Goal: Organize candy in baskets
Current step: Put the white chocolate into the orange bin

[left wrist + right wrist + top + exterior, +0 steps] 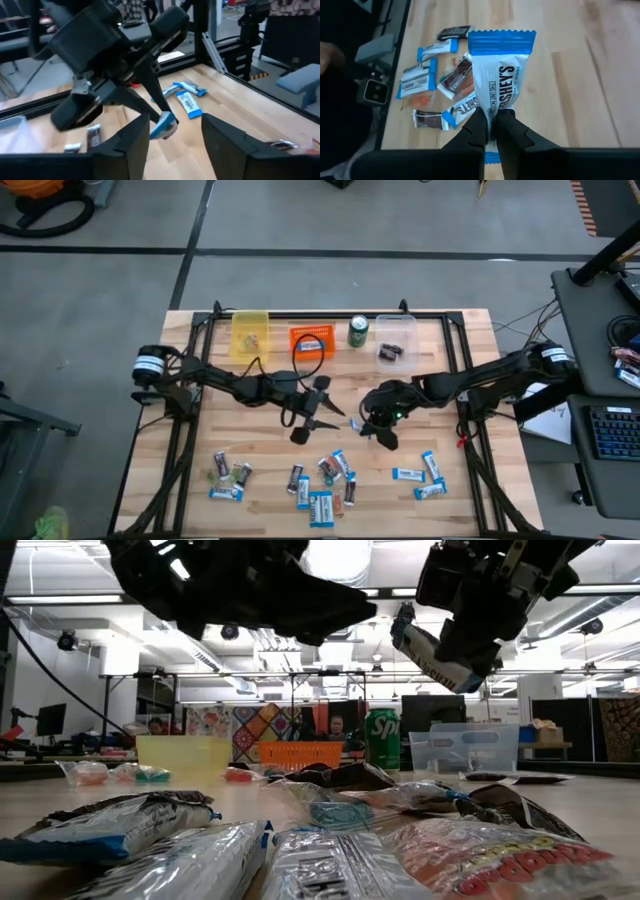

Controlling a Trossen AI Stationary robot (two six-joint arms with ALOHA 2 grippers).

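The blue-and-white candy bar (pixel 497 75) clamped between the fingers of the right gripper (pixel 492 131) reads "HERSHEY'S" with "creme" beside it, and the green can (pixel 382 739) standing between the orange basket (pixel 300 754) and the clear basket (pixel 465 748) shows the letters "Sp".

Wooden table (pixel 470 350), light slatted top, black frame rails running along its sides. Sitting in a row along the far edge: yellow basket (pixel 249 333), orange basket (pixel 311 341), green soda can (pixel 359 331), clear basket (pixel 394 339). Lying scattered along the near edge: wrapped candy (pixel 322 483) in blue-and-white and dark wrappers, one small group (pixel 229 476) toward the near left corner, a larger cluster at the middle, three blue-and-white bars (pixel 422 474) toward the near right corner.
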